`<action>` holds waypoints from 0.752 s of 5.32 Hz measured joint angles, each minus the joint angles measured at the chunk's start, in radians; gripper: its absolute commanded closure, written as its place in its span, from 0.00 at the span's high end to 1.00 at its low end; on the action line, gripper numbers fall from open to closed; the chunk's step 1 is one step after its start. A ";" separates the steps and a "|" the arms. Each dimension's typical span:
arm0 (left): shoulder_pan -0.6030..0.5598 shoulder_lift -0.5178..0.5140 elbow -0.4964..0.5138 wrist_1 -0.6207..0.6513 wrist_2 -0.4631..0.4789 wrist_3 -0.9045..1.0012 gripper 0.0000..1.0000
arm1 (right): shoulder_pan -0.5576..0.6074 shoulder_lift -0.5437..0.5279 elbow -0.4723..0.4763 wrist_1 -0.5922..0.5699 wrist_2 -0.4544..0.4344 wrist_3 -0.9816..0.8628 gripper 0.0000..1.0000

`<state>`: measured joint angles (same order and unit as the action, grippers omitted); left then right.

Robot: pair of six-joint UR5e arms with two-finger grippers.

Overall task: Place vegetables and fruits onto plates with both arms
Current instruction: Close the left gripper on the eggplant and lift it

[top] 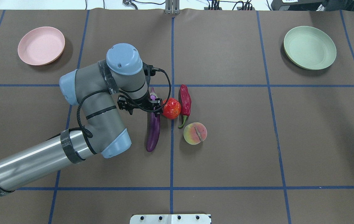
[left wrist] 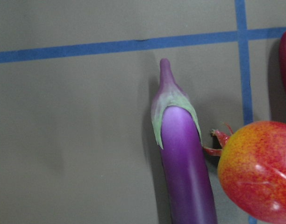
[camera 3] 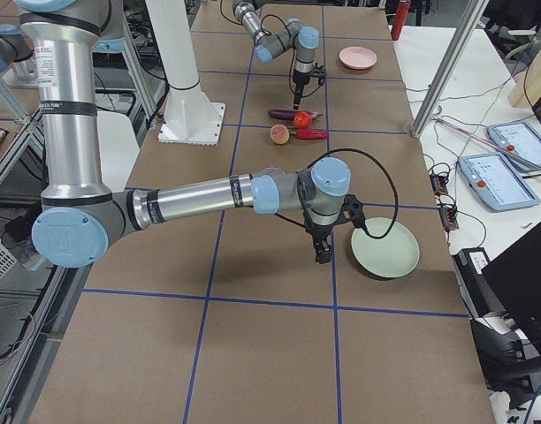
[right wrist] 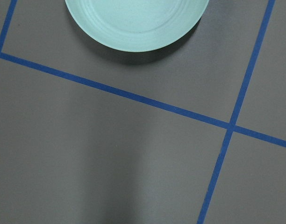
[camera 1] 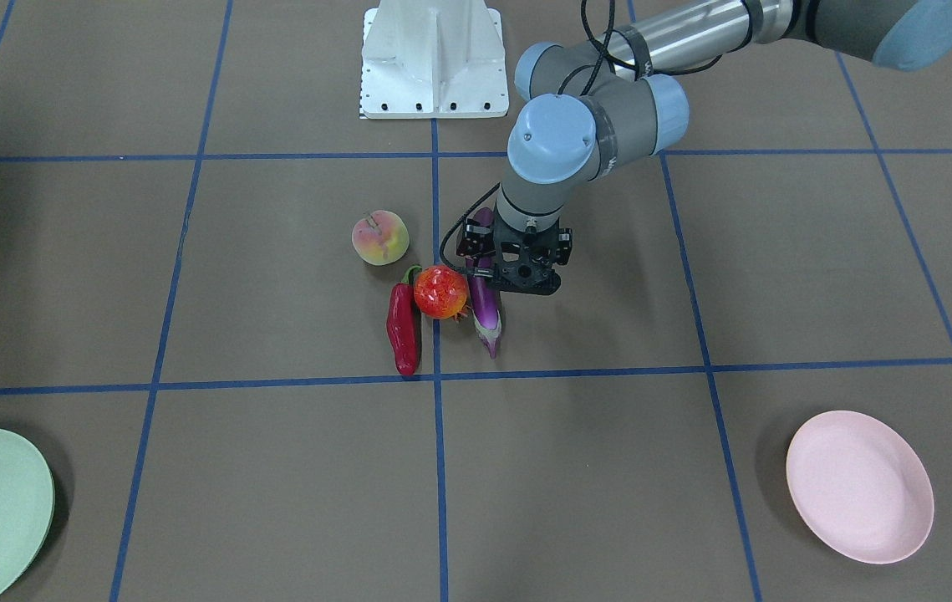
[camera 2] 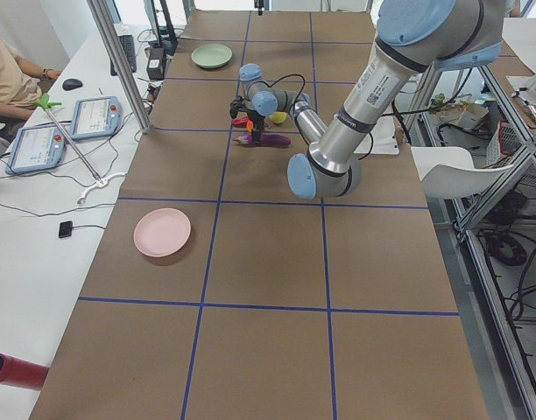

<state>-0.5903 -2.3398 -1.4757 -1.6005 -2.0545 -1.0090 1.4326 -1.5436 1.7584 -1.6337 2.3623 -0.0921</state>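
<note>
Holds the left hand [camera 1: 519, 283] low over the eggplant [camera 1: 487, 316], toward its capped end, probably to line up a pinch across the slim body where the pomegranate-like ball [camera 1: 440, 292] crowds in just beside it. Keeps that hand spread wide; shows no fingertips in its wrist view. Parks the right hand [camera 3: 324, 253] next to the mint plate [camera 3: 385, 250], well apart from the produce, seemingly to leave the middle to the other hand; keeps it spread wide too. Leaves all four items on the desk [camera 1: 693, 276]: chili pepper [camera 1: 403, 330] against the ball, peach [camera 1: 380, 237] near them, both plates bare, pink plate [camera 1: 860, 485] on the left hand's side. Reads as a matte brown sheet, ruled into squares by blue tape [camera 1: 436, 468]. Beyond, shows a side bench [camera 2: 40, 201] with tablets [camera 2: 95, 116], metal posts [camera 2: 119, 61] and a seated person [camera 2: 10, 74].
</note>
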 measured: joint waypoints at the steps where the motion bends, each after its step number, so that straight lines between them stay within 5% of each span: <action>1: 0.014 -0.010 0.014 -0.002 0.003 0.000 0.98 | -0.001 0.000 0.001 0.000 0.001 0.000 1.00; 2: 0.028 -0.020 0.026 -0.002 0.003 -0.003 0.96 | -0.001 0.000 0.001 0.006 0.002 0.000 1.00; 3: 0.048 -0.027 0.036 -0.002 0.018 -0.007 0.81 | -0.001 -0.002 0.001 0.014 0.004 0.000 1.00; 4: 0.070 -0.032 0.049 -0.003 0.041 -0.011 0.37 | -0.002 -0.005 0.000 0.018 0.004 0.001 1.00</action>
<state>-0.5207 -2.3714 -1.4269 -1.6040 -2.0134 -1.0197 1.4305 -1.5489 1.7583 -1.6153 2.3668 -0.0915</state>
